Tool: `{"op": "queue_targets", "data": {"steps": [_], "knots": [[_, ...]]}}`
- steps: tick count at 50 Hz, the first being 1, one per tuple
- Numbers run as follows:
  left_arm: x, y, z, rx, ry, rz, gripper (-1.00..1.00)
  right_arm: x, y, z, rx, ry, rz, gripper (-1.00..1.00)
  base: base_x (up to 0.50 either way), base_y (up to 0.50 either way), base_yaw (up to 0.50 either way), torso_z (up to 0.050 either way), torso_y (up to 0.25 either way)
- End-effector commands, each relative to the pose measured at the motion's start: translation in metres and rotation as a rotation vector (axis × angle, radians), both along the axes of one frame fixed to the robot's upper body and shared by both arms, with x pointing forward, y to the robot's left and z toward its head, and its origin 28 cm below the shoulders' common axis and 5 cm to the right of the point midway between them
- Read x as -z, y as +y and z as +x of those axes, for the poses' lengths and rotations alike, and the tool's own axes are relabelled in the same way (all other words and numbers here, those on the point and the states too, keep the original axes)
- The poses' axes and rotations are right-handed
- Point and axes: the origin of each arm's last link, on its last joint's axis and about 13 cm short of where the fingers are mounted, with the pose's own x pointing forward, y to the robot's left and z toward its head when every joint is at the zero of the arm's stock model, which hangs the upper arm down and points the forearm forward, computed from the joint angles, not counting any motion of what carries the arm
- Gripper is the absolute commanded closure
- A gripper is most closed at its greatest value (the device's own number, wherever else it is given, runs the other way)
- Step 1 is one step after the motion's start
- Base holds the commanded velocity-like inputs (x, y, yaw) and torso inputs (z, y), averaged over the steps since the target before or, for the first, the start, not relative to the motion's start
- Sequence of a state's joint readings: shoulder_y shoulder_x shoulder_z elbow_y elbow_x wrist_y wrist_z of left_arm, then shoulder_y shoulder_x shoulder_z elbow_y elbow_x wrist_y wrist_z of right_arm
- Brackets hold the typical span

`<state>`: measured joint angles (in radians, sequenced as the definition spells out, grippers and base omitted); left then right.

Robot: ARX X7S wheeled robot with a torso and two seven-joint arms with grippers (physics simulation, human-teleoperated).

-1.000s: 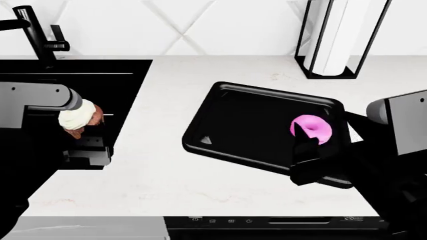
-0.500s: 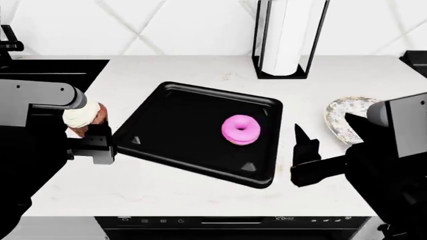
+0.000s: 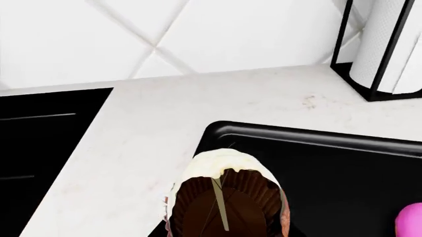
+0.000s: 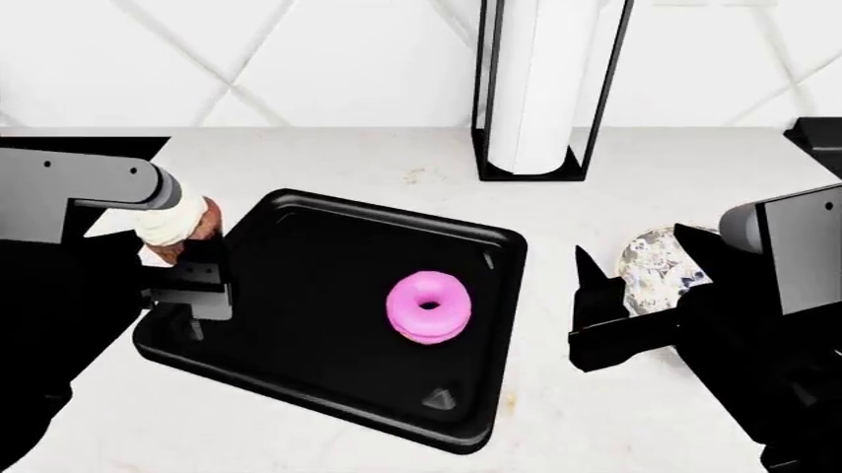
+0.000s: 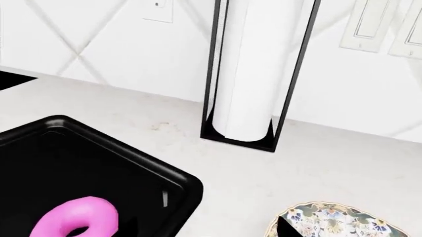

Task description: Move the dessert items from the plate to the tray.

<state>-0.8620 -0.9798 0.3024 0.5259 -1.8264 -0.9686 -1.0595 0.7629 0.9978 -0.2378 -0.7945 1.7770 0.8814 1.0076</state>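
The pink donut (image 4: 428, 306) lies flat inside the black tray (image 4: 303, 246), right of its middle, and also shows in both wrist views (image 5: 76, 222) (image 3: 412, 222). My left gripper (image 4: 184, 258) is shut on the cupcake (image 4: 175, 221) and holds it tilted in the air over the tray's left rim. Its brown base and white frosting fill the near part of the left wrist view (image 3: 224, 195). My right gripper (image 4: 634, 258) hangs open and empty between the tray and the floral plate (image 4: 658, 258), partly hiding the plate. The plate's rim (image 5: 336, 220) looks bare.
A paper towel roll in a black wire stand (image 4: 539, 89) is behind the tray at the wall. The black sink basin (image 3: 39, 143) lies beyond the tray on the left arm's side. White counter (image 4: 593, 414) surrounds the tray.
The view has swung right, so tray and towel stand sit further left. My left gripper carried the cupcake from beside the sink to over the tray's left rim. The plate has come into view.
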Motion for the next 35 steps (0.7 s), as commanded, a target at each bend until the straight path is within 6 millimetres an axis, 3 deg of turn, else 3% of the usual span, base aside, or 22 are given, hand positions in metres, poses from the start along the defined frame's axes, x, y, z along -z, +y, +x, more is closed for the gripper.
{"op": "queue_targets", "data": {"steps": [1,12,18,35], "knots": [[-0.012,-0.011,0.012,0.048,-0.018,0.018,1.00,0.002,0.001,0.000,-0.003,0.000,0.013,-1.00,0.00,0.00,0.00,0.000,0.000],[-0.024,-0.033,0.066,0.137,-0.015,0.076,1.00,0.005,0.000,0.001,-0.005,0.005,0.026,-1.00,0.00,0.00,0.00,0.000,0.000],[-0.019,-0.046,0.088,0.189,0.008,0.076,1.00,0.007,-0.002,0.001,0.001,0.006,0.033,-1.00,0.00,0.00,0.00,0.000,0.000],[0.011,-0.058,0.102,0.225,0.063,0.059,1.00,0.004,-0.002,-0.001,0.005,-0.007,0.030,-1.00,0.00,0.00,0.00,0.000,0.001]]}}
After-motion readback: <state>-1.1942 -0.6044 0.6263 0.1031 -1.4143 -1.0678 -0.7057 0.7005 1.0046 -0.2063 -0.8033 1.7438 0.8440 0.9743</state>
